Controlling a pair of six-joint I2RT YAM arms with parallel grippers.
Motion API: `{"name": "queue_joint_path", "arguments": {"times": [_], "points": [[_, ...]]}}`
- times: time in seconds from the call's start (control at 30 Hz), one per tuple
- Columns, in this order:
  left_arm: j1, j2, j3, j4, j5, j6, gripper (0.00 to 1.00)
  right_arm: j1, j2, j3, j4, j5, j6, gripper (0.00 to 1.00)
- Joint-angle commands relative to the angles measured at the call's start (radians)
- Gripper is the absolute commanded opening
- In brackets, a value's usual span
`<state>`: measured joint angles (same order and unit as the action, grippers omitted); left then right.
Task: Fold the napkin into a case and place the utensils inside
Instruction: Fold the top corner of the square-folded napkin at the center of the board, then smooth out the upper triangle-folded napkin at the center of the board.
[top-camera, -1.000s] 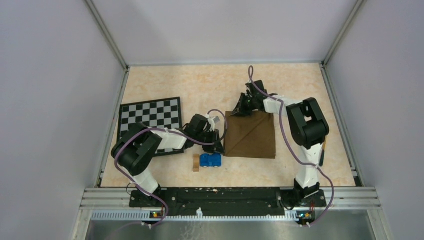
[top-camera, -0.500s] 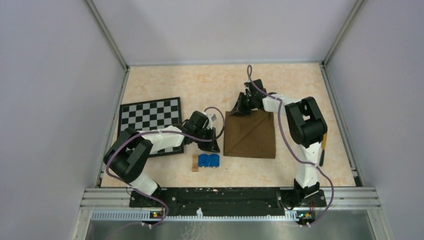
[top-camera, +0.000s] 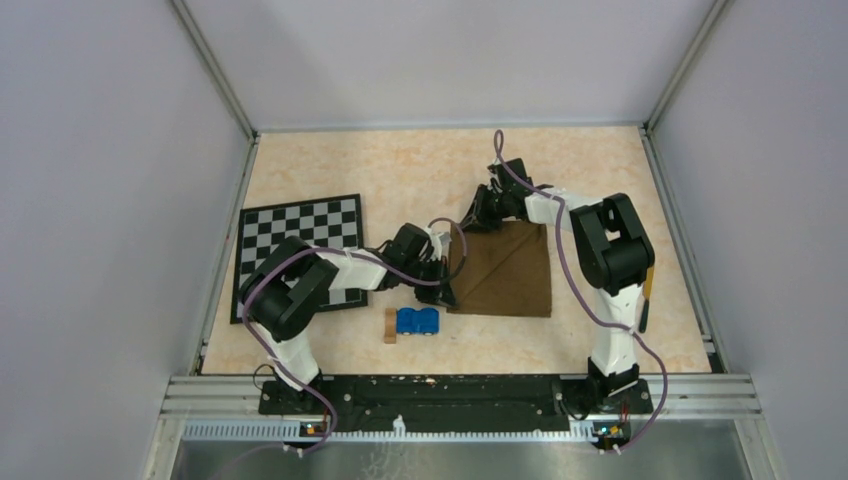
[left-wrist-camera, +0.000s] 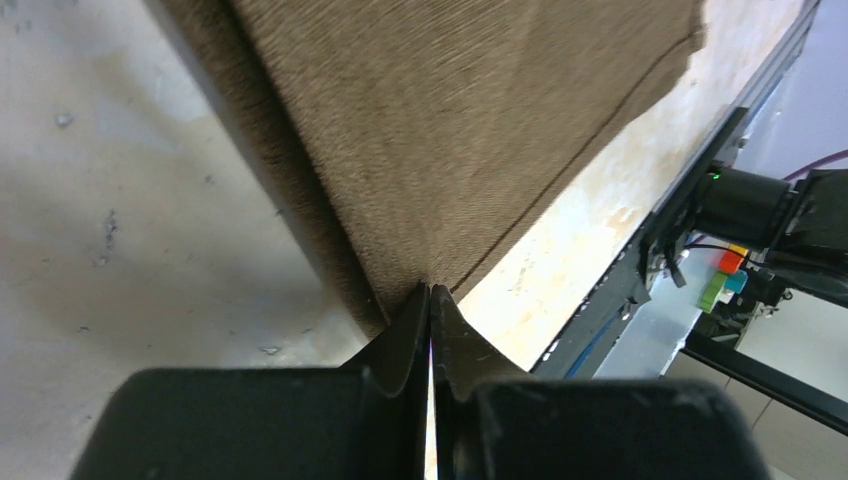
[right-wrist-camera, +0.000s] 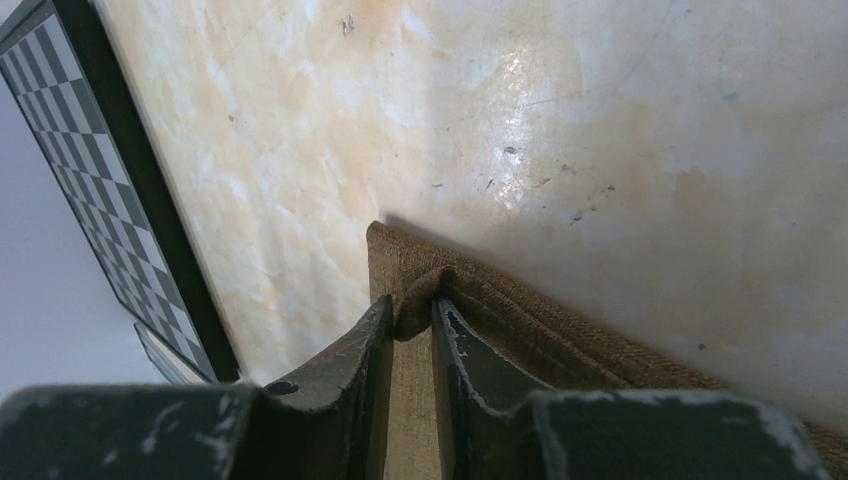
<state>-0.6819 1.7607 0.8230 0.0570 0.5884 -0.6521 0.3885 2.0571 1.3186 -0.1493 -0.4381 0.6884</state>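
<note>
Napkin (top-camera: 503, 270) is lying flat on the table (top-camera: 400, 170), spread between the two pincers, with a diagonal crease you catch from the top view. From up there both grips are hidden by the arms. The left wrist view sorts it out: the left pincer (left-wrist-camera: 430, 290) has its jaws pressed together on the near left corner, cloth fanning out ahead of it. The right wrist view shows the right pincer (right-wrist-camera: 412, 305) with a narrow gap, a little ridge of the far left corner bunched between its fingers. Only the top view shows the blue toy (top-camera: 419, 321) and wooden block (top-camera: 391, 325) just beside the left pincer, and the whole checkered mat (top-camera: 300, 240) behind it.
</note>
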Motion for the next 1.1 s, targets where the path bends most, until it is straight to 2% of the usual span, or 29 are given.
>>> {"name": "queue_joint_path", "arguments": {"times": [0.0,0.2,0.33,0.43,0.53,0.63,0.87,0.97,1.07], "points": [[0.002,0.056,-0.048,0.080,-0.001,-0.010,0.04,-0.004,-0.013,0.044,0.015,-0.025,-0.024,0.24],[0.006,0.069,-0.106,0.116,-0.022,-0.019,0.03,-0.041,-0.048,0.188,-0.153,-0.052,-0.161,0.51],[0.007,0.060,-0.122,0.122,-0.021,-0.014,0.03,-0.068,-0.206,0.163,-0.233,-0.003,-0.258,0.66],[0.007,0.062,-0.123,0.131,-0.014,-0.014,0.03,-0.069,-0.315,-0.008,-0.154,-0.086,-0.251,0.67],[0.006,0.067,-0.124,0.141,-0.009,-0.020,0.03,-0.064,-0.364,-0.265,0.110,-0.274,-0.126,0.62],[0.008,0.076,-0.126,0.142,-0.003,-0.021,0.02,-0.060,-0.347,-0.390,0.335,-0.374,-0.043,0.58],[0.008,0.066,-0.151,0.146,-0.024,-0.029,0.00,-0.188,-0.239,-0.436,0.396,-0.357,-0.127,0.58],[0.008,0.068,-0.165,0.161,-0.022,-0.034,0.00,-0.261,-0.210,-0.388,0.340,-0.340,-0.167,0.58],[0.008,0.061,-0.163,0.155,-0.015,-0.034,0.00,-0.282,-0.247,-0.314,0.264,-0.325,-0.183,0.59]]}}
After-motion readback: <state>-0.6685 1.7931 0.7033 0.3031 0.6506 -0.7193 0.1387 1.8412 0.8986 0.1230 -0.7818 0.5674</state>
